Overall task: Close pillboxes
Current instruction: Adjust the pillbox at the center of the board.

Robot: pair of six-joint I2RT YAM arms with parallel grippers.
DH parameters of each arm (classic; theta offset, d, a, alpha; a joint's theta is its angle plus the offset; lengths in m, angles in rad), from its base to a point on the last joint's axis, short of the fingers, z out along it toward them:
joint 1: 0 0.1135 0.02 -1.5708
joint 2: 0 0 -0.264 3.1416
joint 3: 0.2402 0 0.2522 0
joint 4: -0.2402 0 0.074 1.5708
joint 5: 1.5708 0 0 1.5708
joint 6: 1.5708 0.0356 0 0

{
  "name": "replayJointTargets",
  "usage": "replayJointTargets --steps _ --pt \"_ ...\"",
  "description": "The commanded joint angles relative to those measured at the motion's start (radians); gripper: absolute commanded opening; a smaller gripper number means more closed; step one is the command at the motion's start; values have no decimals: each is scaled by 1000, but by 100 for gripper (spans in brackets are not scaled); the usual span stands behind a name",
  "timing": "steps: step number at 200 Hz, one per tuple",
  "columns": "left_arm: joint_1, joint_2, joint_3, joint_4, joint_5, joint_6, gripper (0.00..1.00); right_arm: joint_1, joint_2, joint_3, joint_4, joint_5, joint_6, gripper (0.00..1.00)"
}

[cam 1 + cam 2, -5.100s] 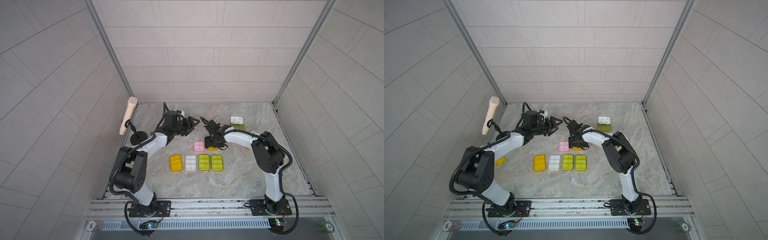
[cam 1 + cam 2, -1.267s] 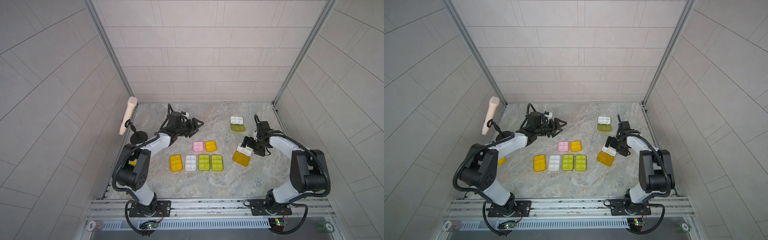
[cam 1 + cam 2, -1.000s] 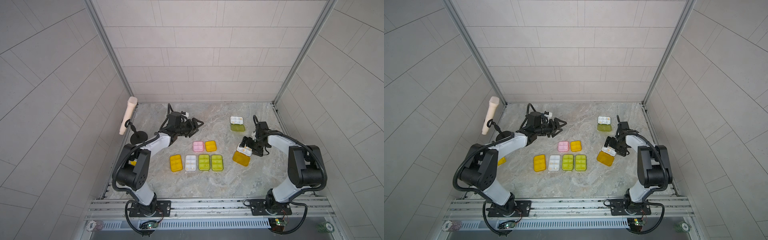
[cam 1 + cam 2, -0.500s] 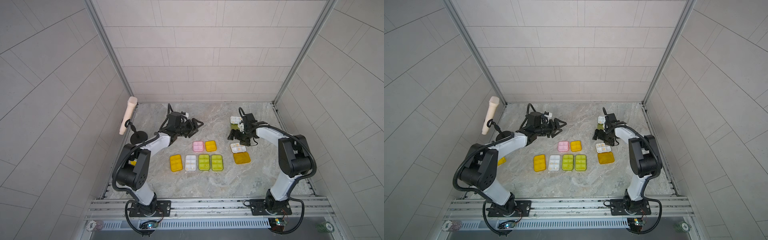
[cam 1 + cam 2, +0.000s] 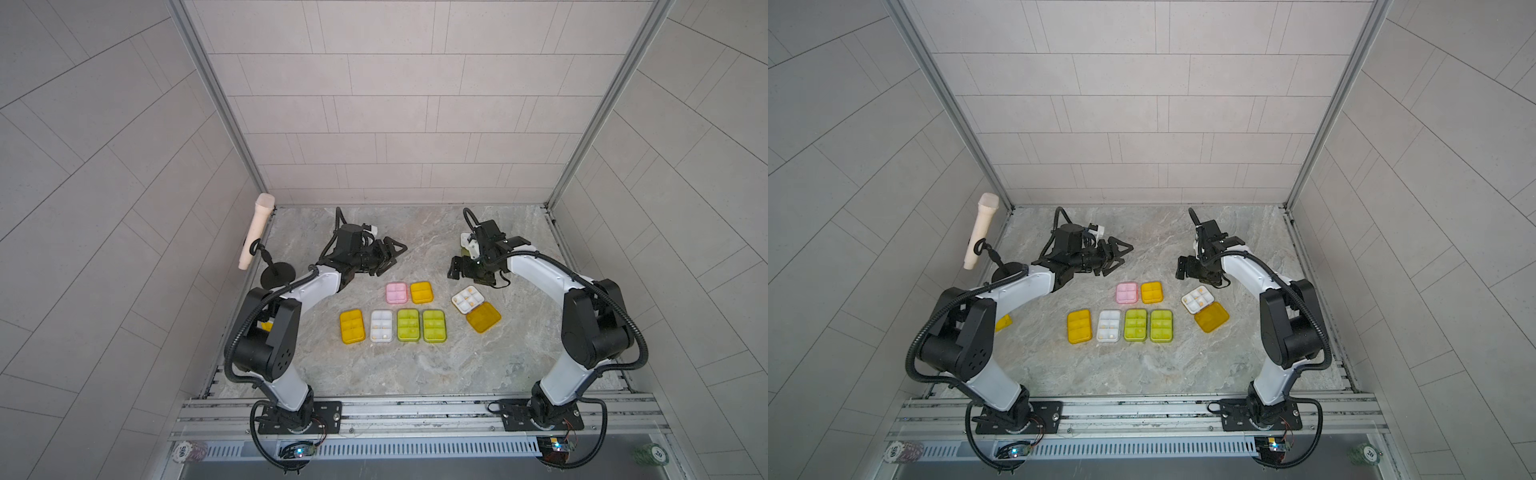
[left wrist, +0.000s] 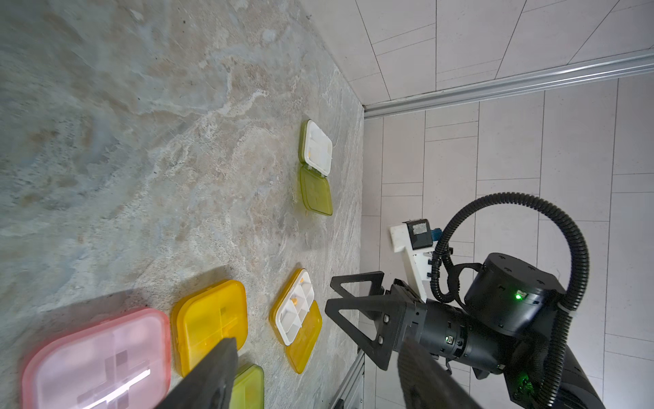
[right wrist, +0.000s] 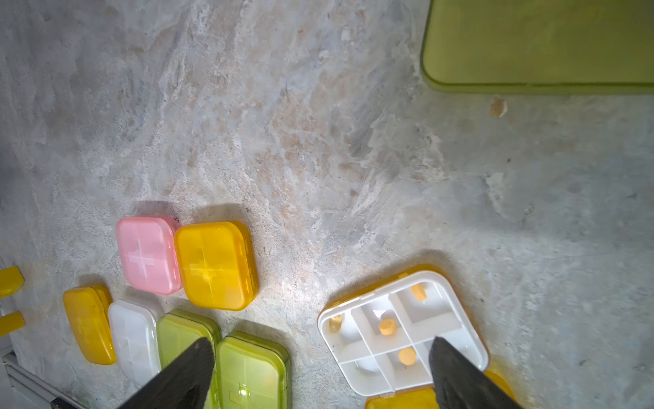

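On the grey table [image 5: 415,374]: six boxes lie shut, close together in the middle.
Back row: pink pillbox [image 5: 396,292] and small orange pillbox [image 5: 422,292], right beside each other.
Front row: big orange pillbox [image 5: 352,326], clear pillbox [image 5: 381,326], green pillbox [image 5: 408,325] and second green pillbox [image 5: 434,326].
Not shut yet: open orange pillbox [image 5: 475,309], with its lid flat on the table and pills showing in the white tray. The open green pillbox [image 6: 316,166] sits nearer the far wall, its lid flat too.
How far along: I think most of the job is done, with two lids left to shut.
Right gripper [image 6: 331,294]: fingers wide apart, holding nothing, up over the table between the two open boxes.
Left gripper [image 5: 399,254]: fingers apart, holding nothing, behind the pink pillbox and far from the open ones.
Writing: a plus sign on the lids, but no words. There is a "20" on one round chip [image 5: 651,454] by the front edge, and what looks like "500" on another chip [image 5: 184,450].
Brand names: none I can read.
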Motion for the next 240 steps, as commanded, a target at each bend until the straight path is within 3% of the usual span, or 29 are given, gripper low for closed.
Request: replayJointTargets --steps 1,76,175,214,240 --pt "-5 5 8 4 11 10 76 -7 -11 2 -70 62 -32 97" --pt "-7 6 9 2 10 10 76 -58 127 16 -26 69 -94 97" --pt "-12 16 13 -7 13 19 76 30 217 78 -9 -70 -114 96" --pt "-24 20 18 -15 13 31 76 29 136 59 -14 -78 -102 95" --pt "-51 28 40 -58 9 78 75 26 12 -6 -6 -14 -63 95"
